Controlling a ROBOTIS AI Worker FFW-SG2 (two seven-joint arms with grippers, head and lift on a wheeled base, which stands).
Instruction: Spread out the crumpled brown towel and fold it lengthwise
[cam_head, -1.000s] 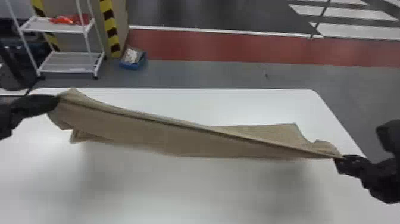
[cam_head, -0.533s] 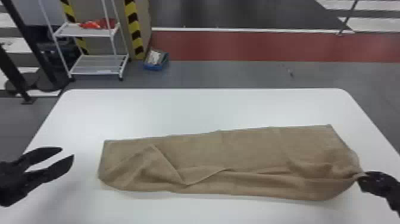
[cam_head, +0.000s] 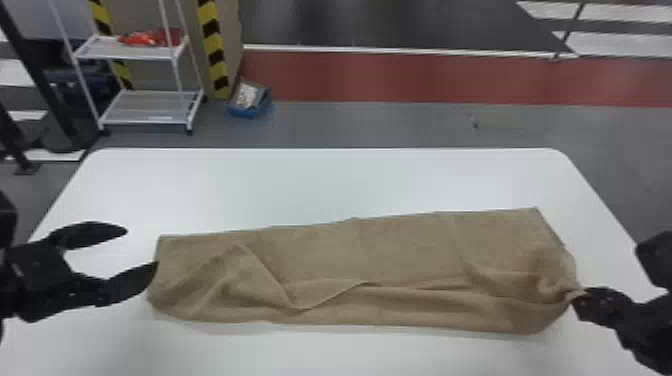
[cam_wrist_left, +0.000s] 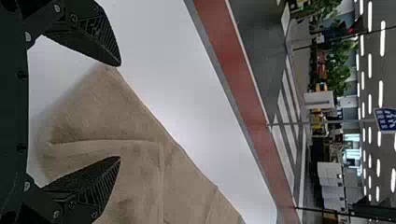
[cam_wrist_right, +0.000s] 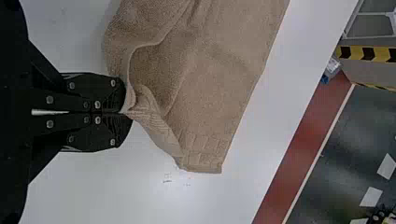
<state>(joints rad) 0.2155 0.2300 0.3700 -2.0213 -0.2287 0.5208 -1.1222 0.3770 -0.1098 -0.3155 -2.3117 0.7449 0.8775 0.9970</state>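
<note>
**Left gripper free, towel down on the table, right corner pinched**

Brown towel (cam_head: 400, 250) lies lengthwise across the white table (cam_head: 325, 182); a second ago it hung stretched between both grippers. Left gripper (cam_head: 142, 246) has let go. Its fingers are parted wider than half a second ago and sit nearer the towel's left end; contact, can't tell. Right gripper (cam_head: 577, 296) grasps the towel's near right corner, cloth bunched beside it.

Edges: far edge runs fairly straight, slanting away toward the right. Near side rounded, with a loose flap and creases toward the left. Room: broad white tabletop beyond the far edge, more along the near side, a narrower margin right of the towel.
</note>
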